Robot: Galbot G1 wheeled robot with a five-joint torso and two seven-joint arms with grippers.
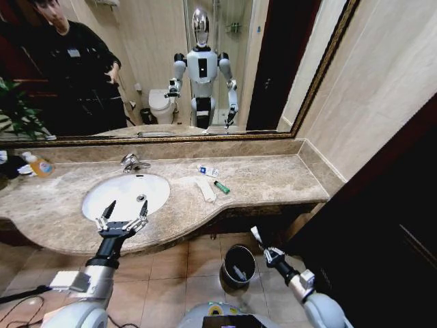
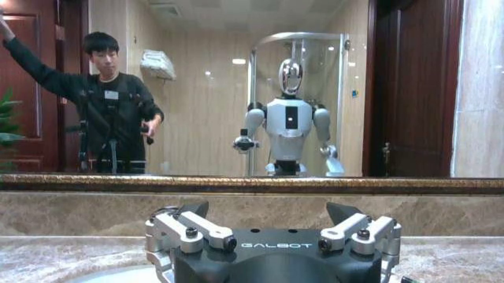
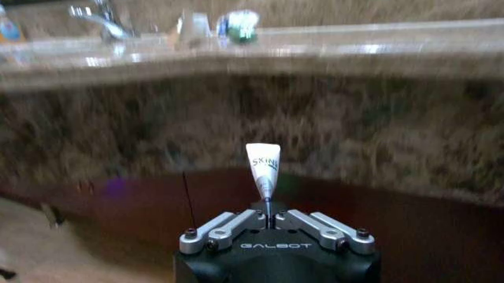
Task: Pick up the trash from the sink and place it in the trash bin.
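My right gripper point(image 3: 270, 220) pinches a white tube point(image 3: 263, 168) beside the trash bin point(image 1: 238, 266) — my left gripper point(image 1: 123, 220) hovers, jaws spread, over the sink point(image 1: 126, 195).

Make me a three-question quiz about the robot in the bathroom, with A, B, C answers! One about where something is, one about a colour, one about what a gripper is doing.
1. Where is the trash bin?
A. on the floor below the counter
B. in the sink
C. beside the tap

2. What colour is the body of the small piece on the counter?
A. red
B. green
C. yellow

3. What is the right gripper doing?
A. open and empty
B. shut on a white tube
C. holding a bottle

Answers: 1 A, the head view shows the bin on the tiles under the counter edge. 2 B, its body is green. 3 B, the white tube sticks up from its closed fingers.
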